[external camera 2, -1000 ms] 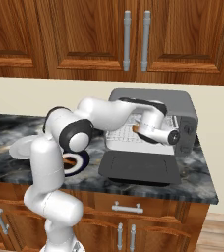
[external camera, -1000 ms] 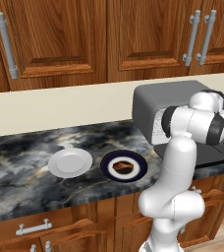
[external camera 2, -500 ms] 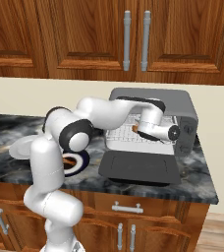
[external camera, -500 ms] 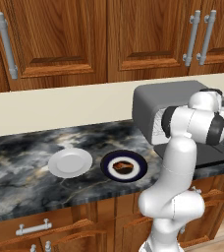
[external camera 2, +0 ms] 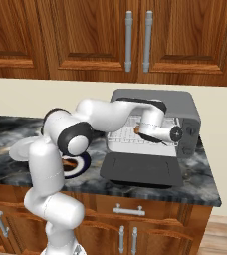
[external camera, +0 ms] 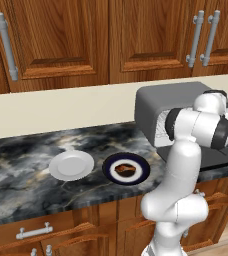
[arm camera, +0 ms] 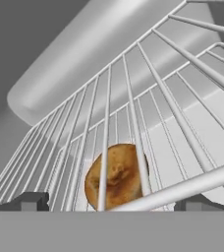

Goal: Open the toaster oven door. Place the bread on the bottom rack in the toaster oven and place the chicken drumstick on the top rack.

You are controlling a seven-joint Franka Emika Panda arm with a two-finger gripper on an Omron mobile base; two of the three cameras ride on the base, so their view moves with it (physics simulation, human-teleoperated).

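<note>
While gripper point(arm camera: 112, 203) gapes, bread point(arm camera: 116, 174) lies under wires.

mid-grey toaster oven point(external camera 2: 158, 99) with dark grey toaster oven door point(external camera 2: 141, 169); silver-white wire rack point(arm camera: 148, 113); golden-tan bread point(arm camera: 116, 175); dark brown chicken drumstick point(external camera: 125, 169) on dark blue plate point(external camera: 111, 171); white plate point(external camera: 71, 165); black-grey marbled countertop point(external camera: 21, 175); reddish-brown wood cabinets point(external camera: 61, 40).

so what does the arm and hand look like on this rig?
White glossy arm of rounded segments, with dark grey bands at the joints and black round end caps. The hand ends in two small dark grey, blocky finger tips. No cables or markings visible.
</note>
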